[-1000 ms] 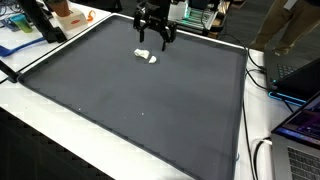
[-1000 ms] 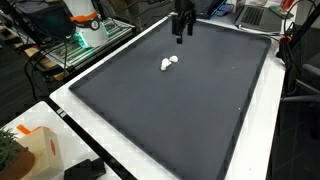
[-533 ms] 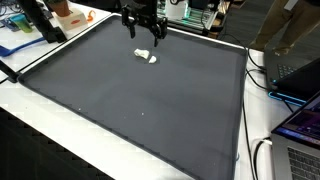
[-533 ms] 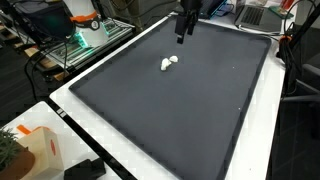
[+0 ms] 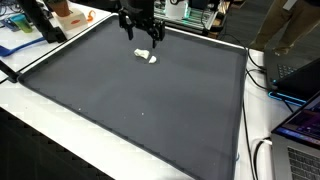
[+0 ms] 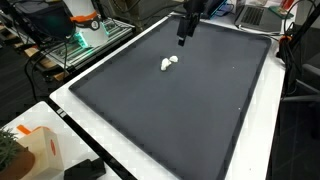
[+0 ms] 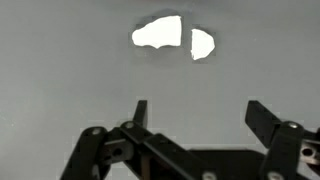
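Observation:
Two small white lumps lie close together on the dark grey mat: a larger one [image 7: 158, 33] and a smaller one [image 7: 202, 43] in the wrist view. In both exterior views they show as two white pieces [image 5: 148, 56] [image 6: 170, 62]. My gripper [image 5: 143, 33] [image 6: 182, 40] hangs above the mat near its far edge, just behind the white pieces and apart from them. Its fingers stand wide open in the wrist view, gripper [image 7: 198, 112], with only bare mat between them.
The dark mat [image 5: 140, 100] lies on a white table [image 6: 120, 150]. An orange-and-white object [image 6: 85, 20] and green-lit equipment stand beyond one edge. Cables and laptops [image 5: 295, 75] sit along another side. A potted plant [image 6: 35, 150] stands at a near corner.
The gripper has shifted sideways along the far edge of the mat and a little upward. The white pieces have not moved. The jaws stayed open.

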You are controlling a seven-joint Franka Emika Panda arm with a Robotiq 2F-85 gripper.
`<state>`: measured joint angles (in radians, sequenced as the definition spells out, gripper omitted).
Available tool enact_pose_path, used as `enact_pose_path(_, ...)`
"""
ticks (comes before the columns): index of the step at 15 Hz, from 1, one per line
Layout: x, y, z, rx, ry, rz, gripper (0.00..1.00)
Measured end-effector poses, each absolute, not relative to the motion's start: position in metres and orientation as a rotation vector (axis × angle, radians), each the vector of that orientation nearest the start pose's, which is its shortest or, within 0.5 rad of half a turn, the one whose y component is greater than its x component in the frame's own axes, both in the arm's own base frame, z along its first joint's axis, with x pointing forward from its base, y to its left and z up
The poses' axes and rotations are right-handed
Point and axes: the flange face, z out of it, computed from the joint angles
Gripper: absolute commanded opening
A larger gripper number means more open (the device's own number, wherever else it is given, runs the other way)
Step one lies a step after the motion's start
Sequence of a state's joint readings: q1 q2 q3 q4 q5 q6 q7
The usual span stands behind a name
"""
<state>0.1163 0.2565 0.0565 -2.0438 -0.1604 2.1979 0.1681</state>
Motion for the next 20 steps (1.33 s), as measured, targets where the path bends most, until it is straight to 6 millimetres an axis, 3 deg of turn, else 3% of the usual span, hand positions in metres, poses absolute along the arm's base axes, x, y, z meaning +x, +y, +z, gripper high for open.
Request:
enact_pose_path(3, 0.578, 0.09, 0.311, -3.246, -0.119, 0.211, 1.0)
enact_pose_path(8, 0.614, 0.072, 0.308, -3.218, 0.017, 0.326, 1.0)
enact_pose_path(13, 0.64, 0.05, 0.29, -3.21, 0.089, 0.49, 1.0)
enact_pose_path(20, 0.654, 0.038, 0.26, -3.172, 0.137, 0.846, 1.0)
